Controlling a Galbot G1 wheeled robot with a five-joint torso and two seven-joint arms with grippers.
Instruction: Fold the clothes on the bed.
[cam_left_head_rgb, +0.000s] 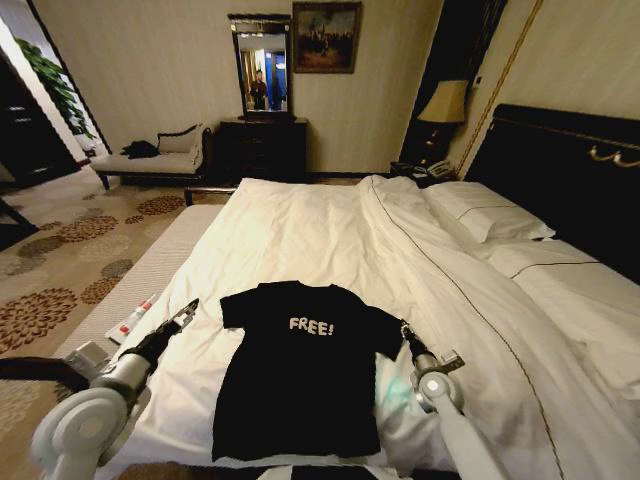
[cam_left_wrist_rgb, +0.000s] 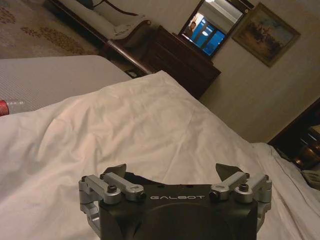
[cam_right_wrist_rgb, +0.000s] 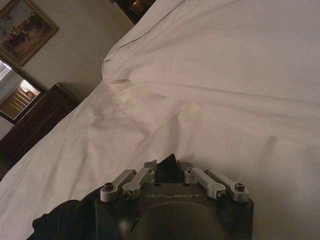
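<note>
Head view puts my left claw (cam_left_head_rgb: 187, 311) at lower left, fingers spread, just beside the T-shirt (cam_left_head_rgb: 300, 370), which lies flat at lower centre on the bed (cam_left_head_rgb: 300, 230). At lower right my right claw (cam_left_head_rgb: 406, 330) looks pinched on the sleeve edge. I'd judge the left should keep off the shirt while the right alone adjusts its sleeve.
</note>
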